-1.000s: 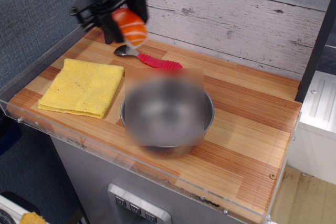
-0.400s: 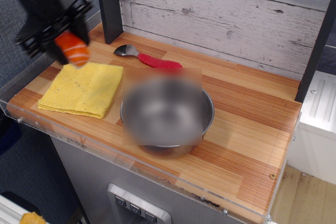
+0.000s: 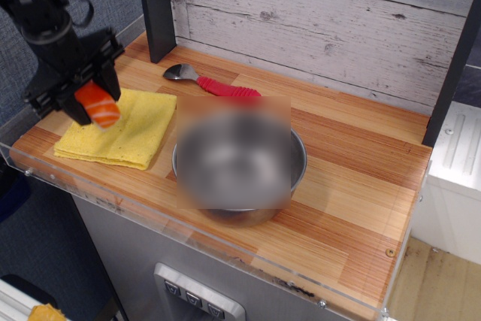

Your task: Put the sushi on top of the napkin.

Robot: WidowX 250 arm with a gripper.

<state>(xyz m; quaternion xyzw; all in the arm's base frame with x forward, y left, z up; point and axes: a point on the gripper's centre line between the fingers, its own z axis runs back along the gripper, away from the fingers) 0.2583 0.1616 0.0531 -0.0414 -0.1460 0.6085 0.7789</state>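
Observation:
My gripper (image 3: pixel 96 103) is shut on the sushi (image 3: pixel 98 104), a small orange piece with pale stripes. It holds the sushi over the left part of the yellow napkin (image 3: pixel 131 134), close above the cloth; whether the sushi touches it I cannot tell. The napkin lies flat at the left front of the wooden counter (image 3: pixel 353 178). The black arm reaches in from the upper left and hides the napkin's far left corner.
A steel bowl (image 3: pixel 239 167) stands just right of the napkin. A spoon with a red handle (image 3: pixel 213 83) lies behind it near the wall. A dark post (image 3: pixel 155 7) stands at the back left. A clear rim edges the counter's front and left side.
The gripper has carried the sushi from above the spoon at the back, leftward and down, to low over the napkin's left part.

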